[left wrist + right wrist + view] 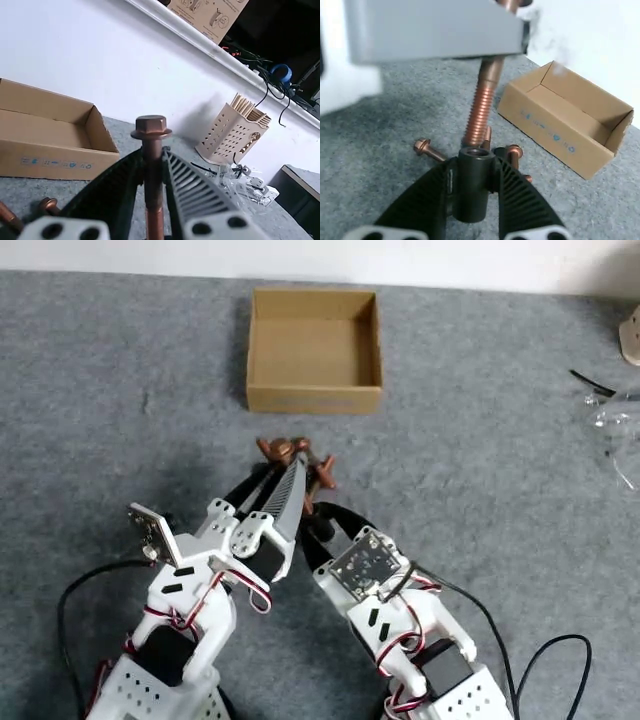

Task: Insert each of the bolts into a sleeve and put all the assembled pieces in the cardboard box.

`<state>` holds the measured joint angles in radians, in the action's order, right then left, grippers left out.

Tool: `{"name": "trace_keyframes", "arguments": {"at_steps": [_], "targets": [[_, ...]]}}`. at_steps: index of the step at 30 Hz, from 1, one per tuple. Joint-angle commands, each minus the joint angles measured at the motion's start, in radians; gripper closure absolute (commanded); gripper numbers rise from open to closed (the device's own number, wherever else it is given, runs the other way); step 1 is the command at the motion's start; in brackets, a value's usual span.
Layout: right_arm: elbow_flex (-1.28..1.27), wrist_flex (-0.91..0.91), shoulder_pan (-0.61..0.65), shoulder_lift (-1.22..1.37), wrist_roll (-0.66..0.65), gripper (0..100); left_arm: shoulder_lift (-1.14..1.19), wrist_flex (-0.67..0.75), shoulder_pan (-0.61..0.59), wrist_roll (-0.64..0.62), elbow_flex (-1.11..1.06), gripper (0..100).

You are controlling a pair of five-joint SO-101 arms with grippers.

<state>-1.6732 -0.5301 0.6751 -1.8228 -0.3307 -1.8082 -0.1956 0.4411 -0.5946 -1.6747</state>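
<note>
My left gripper [152,157] is shut on a copper bolt [151,150], which stands upright with its hex head on top. My right gripper [472,167] is shut on a dark sleeve [471,187] held upright just below it. The bolt's threaded end [482,117] reaches down to the sleeve's open mouth; I cannot tell how far in it is. In the high view both grippers meet over a cluster of loose copper bolts [322,470] on the grey mat. The open cardboard box [314,390] stands a little beyond them.
Loose bolts [427,149] lie on the mat under and behind the sleeve. A beige slotted holder [235,132] stands against the wall. Clear plastic and a black cable [610,410] lie at the far right. Black cables trail beside both arm bases.
</note>
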Motion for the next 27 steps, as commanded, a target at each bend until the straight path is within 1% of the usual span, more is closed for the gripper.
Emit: {"name": "trace_keyframes", "arguments": {"at_steps": [1, 10, 13, 27], "targets": [[-0.068, -0.001, 0.013, -0.016, -0.006, 99.5, -0.010, -0.002, 0.008, -0.006, -0.021, 99], [-0.021, -0.001, 0.015, -0.016, -0.008, 99.5, -0.008, -0.003, 0.005, -0.006, -0.021, 99], [0.002, 0.002, 0.015, -0.016, -0.008, 99.5, -0.008, -0.029, 0.010, -0.006, -0.021, 99], [0.061, 0.004, 0.021, -0.016, -0.006, 99.5, -0.008, -0.064, 0.010, -0.006, -0.021, 99]]}}
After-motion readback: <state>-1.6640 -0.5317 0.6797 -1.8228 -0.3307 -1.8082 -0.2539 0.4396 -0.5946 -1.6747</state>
